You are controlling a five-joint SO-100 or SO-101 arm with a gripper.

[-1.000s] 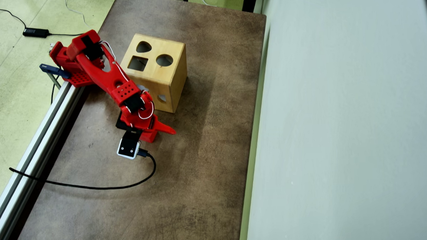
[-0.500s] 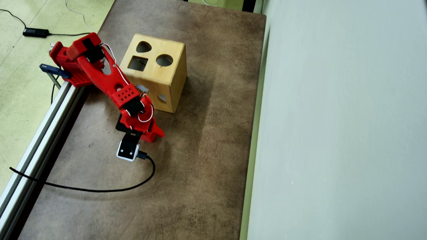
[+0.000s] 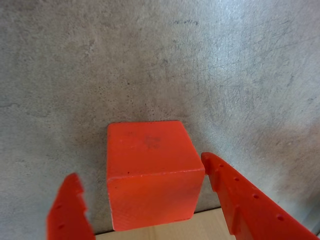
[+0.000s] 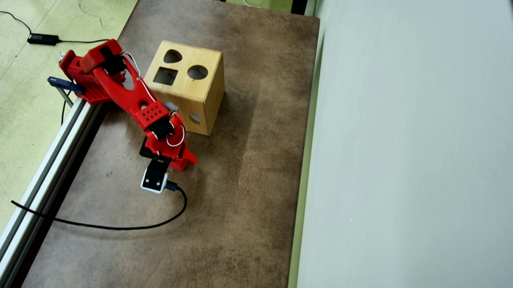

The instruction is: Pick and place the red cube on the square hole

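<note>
One red cube [image 3: 152,172] sits between my two fingers in the wrist view. My gripper [image 3: 145,200] is spread wider than the cube: the right finger [image 3: 250,200] has its tip just beside the cube's right edge, perhaps touching it, while the left finger [image 3: 67,210] stands apart from the cube with grey surface showing in the gap. So my jaws are parted and I have no firm hold on anything. The cube rests on the mottled grey-brown table [image 3: 160,60], one face toward the camera and its top face lit. A pale wooden strip shows at the bottom edge of that view, beneath the cube; I cannot tell what it belongs to.

From the overhead view I count one arm, mine [image 4: 129,95], reaching from its base at the table's left edge down to the tabletop, with one small white camera [image 4: 155,179] on the wrist and one black cable [image 4: 113,227] trailing from it. The cube is partly hidden under my wrist there.

One wooden box [image 4: 207,98] stands just beside my arm. Its top carries three holes: one square hole [image 4: 165,76], one round hole [image 4: 197,72] and one teardrop-shaped hole [image 4: 172,56]. Two more openings show partly on its side face.
</note>
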